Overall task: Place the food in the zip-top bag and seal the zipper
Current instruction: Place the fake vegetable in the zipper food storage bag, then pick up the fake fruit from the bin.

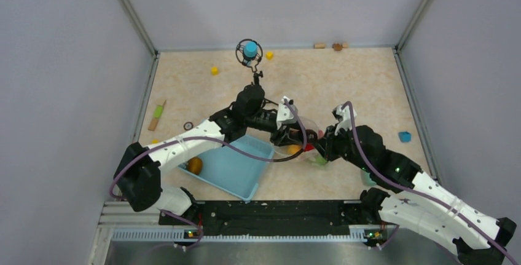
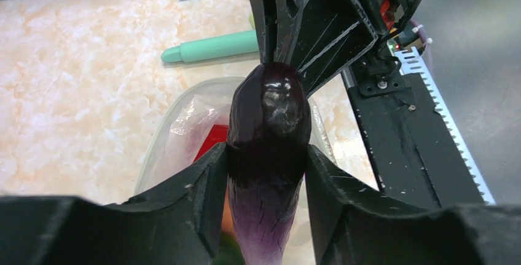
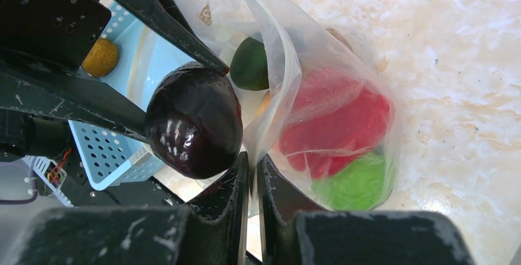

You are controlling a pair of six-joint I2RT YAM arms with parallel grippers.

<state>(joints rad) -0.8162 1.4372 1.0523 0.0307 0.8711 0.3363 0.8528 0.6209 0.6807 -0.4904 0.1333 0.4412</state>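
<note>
My left gripper point(image 2: 267, 166) is opening around a dark purple eggplant point(image 2: 268, 130), holding it just above the open mouth of the clear zip-top bag point(image 2: 178, 123). The pale zipper strip point(image 2: 158, 139) curves around that mouth. My right gripper point(image 3: 252, 173) is shut on the bag's edge point(image 3: 289, 50), holding it up beside the eggplant point(image 3: 195, 120). A red pepper point(image 3: 341, 120), a bright green fruit point(image 3: 359, 182) and a dark green piece point(image 3: 250, 62) lie inside the bag. From above, both grippers point(image 1: 289, 133) point(image 1: 319, 145) meet at the table's centre.
The light blue basket point(image 1: 236, 166) sits at the near left with an orange piece point(image 1: 195, 165) in it. A teal cylinder point(image 2: 212, 47) and a blue block point(image 1: 404, 136) lie to the right. Yellow cubes point(image 1: 214, 70) and a green-and-orange stick point(image 1: 158, 115) lie at the far left.
</note>
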